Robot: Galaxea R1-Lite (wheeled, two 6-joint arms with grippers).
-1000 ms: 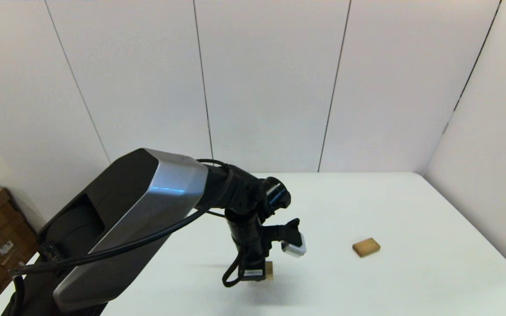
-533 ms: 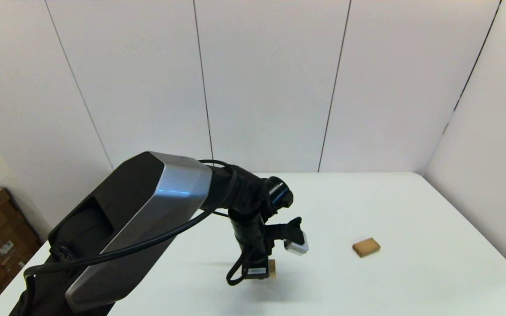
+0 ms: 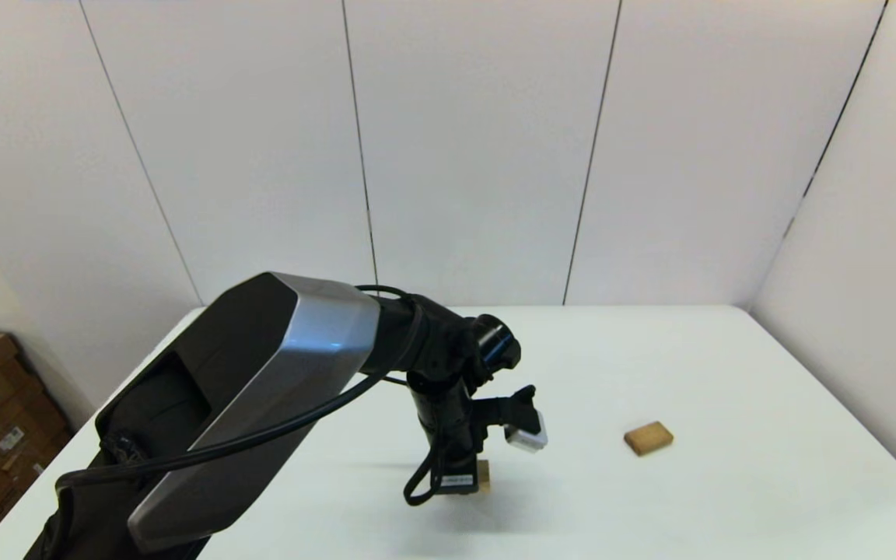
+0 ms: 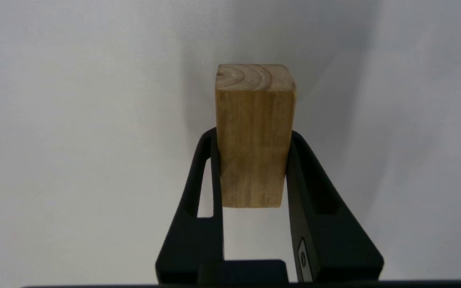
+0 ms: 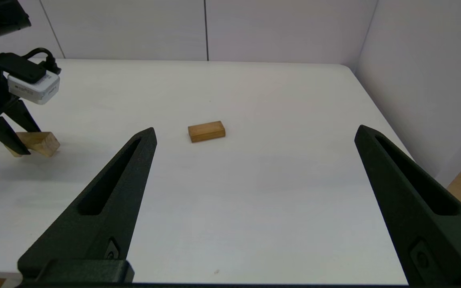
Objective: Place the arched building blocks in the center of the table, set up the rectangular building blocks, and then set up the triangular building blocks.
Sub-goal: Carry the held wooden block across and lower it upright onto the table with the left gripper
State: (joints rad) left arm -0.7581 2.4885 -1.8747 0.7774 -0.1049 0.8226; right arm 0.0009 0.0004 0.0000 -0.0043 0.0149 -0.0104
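So the left end effector (image 4: 252, 172) is clamped on a light-wood block (image 4: 253, 136), one black finger pressed against each long side, and the block pokes out well past the fingertips. Seen from the head camera, only a sliver of that block (image 3: 483, 476) shows beside the wrist, down low near the middle of the table (image 3: 728, 498); I can't tell if it's touching the surface or just above it. The right wrist camera shows it (image 5: 38, 143) tilted between the left fingers. An arch notch shows in its underside, so it's the arched block. The rectangular building blocks (image 3: 648, 438) piece lies flat, well off to the right of the left end effector. The right end effector (image 5: 254, 136) is spread wide with nothing in it, hanging over the table's near edge with that slab (image 5: 206, 131) ahead of it. The triangular one isn't visible to me.
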